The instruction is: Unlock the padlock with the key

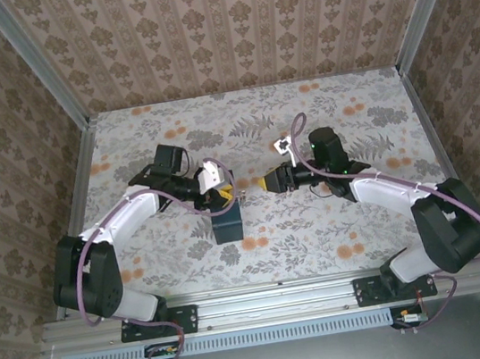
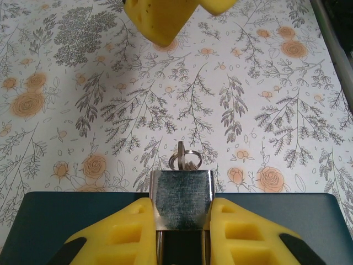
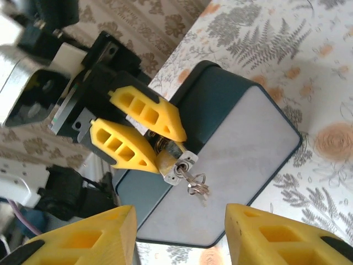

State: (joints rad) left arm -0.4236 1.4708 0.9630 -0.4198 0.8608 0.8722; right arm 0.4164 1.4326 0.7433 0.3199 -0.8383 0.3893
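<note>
A small silver padlock (image 2: 182,199) is clamped between the yellow fingers of my left gripper (image 2: 182,208), which is shut on its body. The key (image 3: 194,182), with its small ring, sticks out of the keyhole in the padlock's (image 3: 175,161) end face. Facing the key is my right gripper (image 3: 181,212), open, with its two yellow fingers wide apart and short of the key, touching nothing. From above, the left gripper (image 1: 227,194) and the right gripper (image 1: 269,181) meet nose to nose over the middle of the table. The padlock's shackle is hidden between the left fingers.
A dark-blue box (image 1: 227,225) with a pale grey side (image 3: 248,143) stands on the flowered tablecloth (image 1: 304,125) right under the held padlock. Patterned walls close the table on three sides. Open cloth lies at the back and to both sides.
</note>
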